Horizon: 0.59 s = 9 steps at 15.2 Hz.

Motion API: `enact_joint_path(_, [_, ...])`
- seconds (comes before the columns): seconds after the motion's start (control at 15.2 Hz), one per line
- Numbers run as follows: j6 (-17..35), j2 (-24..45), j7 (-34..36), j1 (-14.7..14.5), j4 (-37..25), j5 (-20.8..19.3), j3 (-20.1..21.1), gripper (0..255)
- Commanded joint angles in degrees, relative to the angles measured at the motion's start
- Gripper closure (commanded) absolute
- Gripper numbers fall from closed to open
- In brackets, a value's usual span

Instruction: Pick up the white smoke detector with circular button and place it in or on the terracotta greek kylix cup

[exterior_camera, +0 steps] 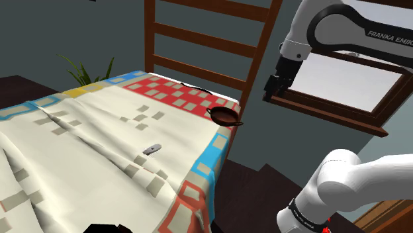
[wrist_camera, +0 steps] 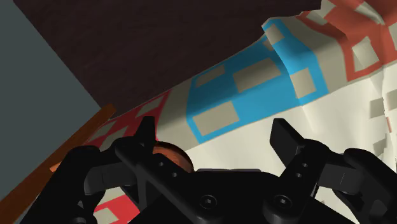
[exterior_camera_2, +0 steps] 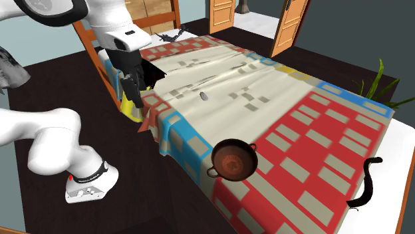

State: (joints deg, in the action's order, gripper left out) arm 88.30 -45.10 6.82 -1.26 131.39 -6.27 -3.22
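Note:
The smoke detector [exterior_camera: 153, 149] [exterior_camera_2: 204, 96] is a small pale grey-white piece lying flat on the patterned cloth, towards the middle of the table [exterior_camera: 79, 179]. The kylix cup [exterior_camera: 226, 117] [exterior_camera_2: 233, 160] is a brown shallow bowl with two side handles, standing near the cloth's edge on the red-checked part. My black gripper [exterior_camera: 273, 89] [exterior_camera_2: 133, 90] hangs off the table's side above the dark floor, apart from both things. In the wrist view the gripper [wrist_camera: 216, 137] is open with nothing between its fingers, and a bit of the brown cup [wrist_camera: 170, 154] shows behind one finger.
A wooden ladder-back chair [exterior_camera: 198, 40] stands at the table's far end, with a green plant [exterior_camera: 86, 69] beside it. A black curved object [exterior_camera_2: 366, 186] lies on the cloth's red end. A wood-framed window [exterior_camera: 344, 99] is behind the arm. The cloth is wrinkled.

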Motion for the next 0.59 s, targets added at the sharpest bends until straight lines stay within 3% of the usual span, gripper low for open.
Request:
enact_joint_path(0.0, [0.0, 0.0, 0.0, 0.0, 0.0, 0.0, 0.0, 0])
enact_joint_path(0.53, [9.6, 7.1, 15.6, -0.2, 4.5, 7.5, 6.9, 0])
